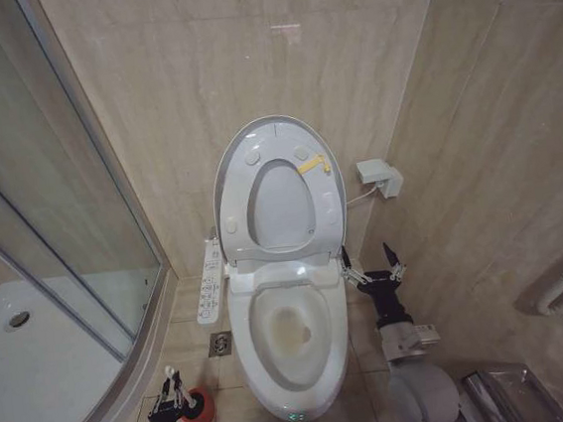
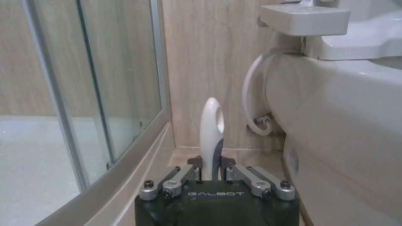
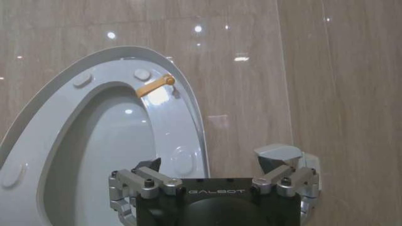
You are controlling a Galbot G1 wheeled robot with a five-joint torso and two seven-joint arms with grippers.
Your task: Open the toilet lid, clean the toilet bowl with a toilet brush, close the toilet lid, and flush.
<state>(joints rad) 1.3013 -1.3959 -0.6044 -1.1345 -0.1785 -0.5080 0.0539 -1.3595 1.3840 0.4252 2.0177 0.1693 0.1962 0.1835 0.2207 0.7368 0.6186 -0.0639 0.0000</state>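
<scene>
You have the toilet lid point(image 1: 272, 135) standing up against the back wall at the centre of the head view, the ring seat point(image 1: 281, 203) with its yellow tag raised flat against it, and the toilet bowl point(image 1: 293, 334) open just below, its hollow stained yellowish. Your left gripper point(image 1: 171, 388) sits at the lower left of that frame, pinched on the white handle of the toilet brush point(image 2: 212, 136), which stands upright; its head looks to rest in the red cup point(image 1: 197, 409), though that part is hard to make out. Your right gripper point(image 1: 371, 262) hangs spread wide, holding nothing, just right of the seat hinge
</scene>
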